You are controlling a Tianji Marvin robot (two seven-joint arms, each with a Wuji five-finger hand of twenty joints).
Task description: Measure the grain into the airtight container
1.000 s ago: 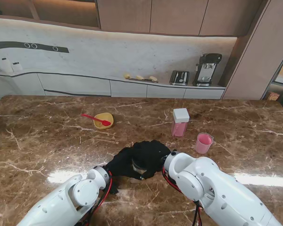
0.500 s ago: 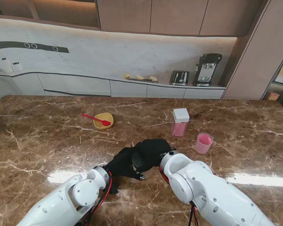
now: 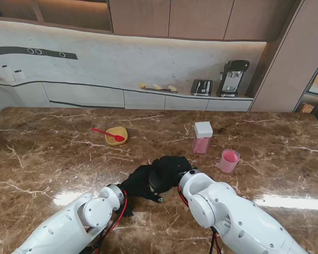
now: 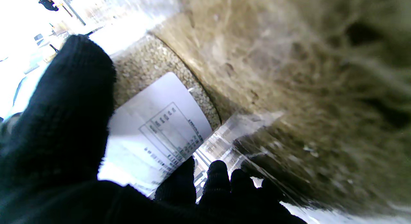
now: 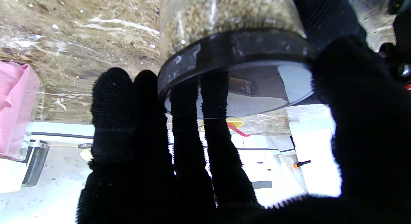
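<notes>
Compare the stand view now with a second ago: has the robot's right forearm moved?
Yes. Judged against the fixed pink cup, the right arm has shifted slightly to the robot's left, with the right hand at the grain jar's lid.

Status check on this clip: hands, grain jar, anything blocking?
Left hand shut on grain jar. Right hand gripping its black lid, lid still on. Nothing seen blocking.

Your stand camera looks down from behind both arms. Each wrist camera sits tight behind its gloved hand, left hand [image 4: 61, 127] and right hand [image 5: 179, 147], facing along the fingers; both share the grain jar [image 4: 151, 66] between them.
</notes>
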